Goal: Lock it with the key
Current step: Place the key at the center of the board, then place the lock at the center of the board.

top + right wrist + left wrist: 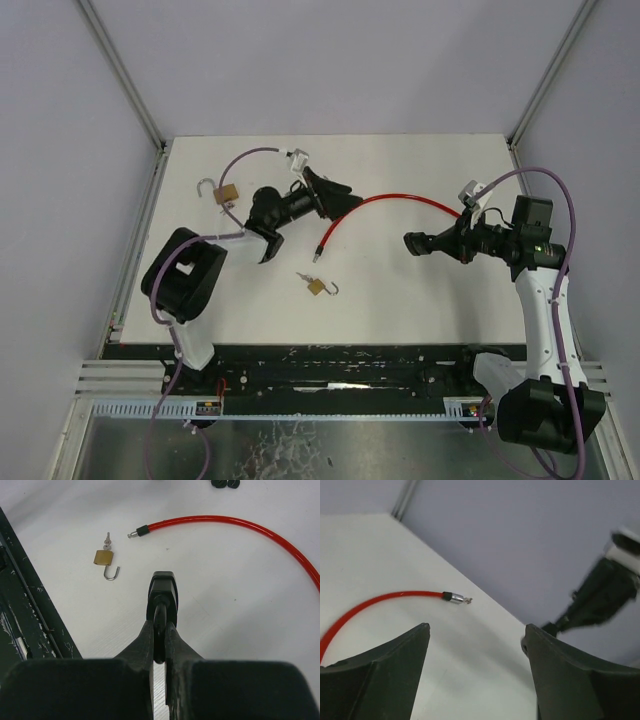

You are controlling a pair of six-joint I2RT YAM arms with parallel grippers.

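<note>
A small brass padlock (315,287) (104,557) lies mid-table with its shackle open and a key (106,541) stuck in it. A red cable (390,203) (235,522) curves across the table, and one metal-tipped end (457,598) shows in the left wrist view. My left gripper (338,197) (476,630) stands open over the table near the cable's middle, with nothing between its fingers. My right gripper (432,242) (161,625) is shut on a black lock body (413,242) (162,587), held well above the table to the right of the padlock.
A second brass padlock (226,193) with an open shackle lies at the back left, beside the left arm's purple wire. The table's black front rail (30,605) runs close to the small padlock. Grey walls enclose the back and sides.
</note>
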